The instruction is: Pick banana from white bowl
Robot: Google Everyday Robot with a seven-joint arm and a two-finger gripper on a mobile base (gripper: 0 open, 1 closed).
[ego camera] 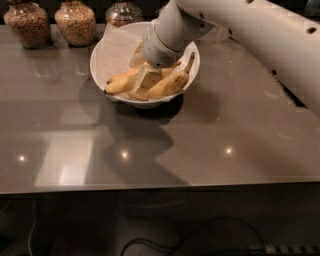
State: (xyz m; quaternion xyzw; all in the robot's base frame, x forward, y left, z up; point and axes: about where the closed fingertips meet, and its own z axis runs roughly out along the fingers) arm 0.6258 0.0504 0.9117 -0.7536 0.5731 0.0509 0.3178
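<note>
The white bowl (107, 55), lined with crinkled white paper, stands at the back middle of the grey counter. A slim yellow banana (121, 83) lies along its front left, its right end hidden under my gripper. A plumper speckled banana (172, 83) with an upturned stem lies at the front right. My gripper (145, 81) reaches down into the bowl between these bananas, touching them. The white arm (250, 35) comes in from the upper right and hides the bowl's back right.
Two jars of grain (29, 22) (75, 21) and a third jar (121, 12) stand along the back left, close behind the bowl. The counter's front edge (160, 186) runs across the lower part of the view.
</note>
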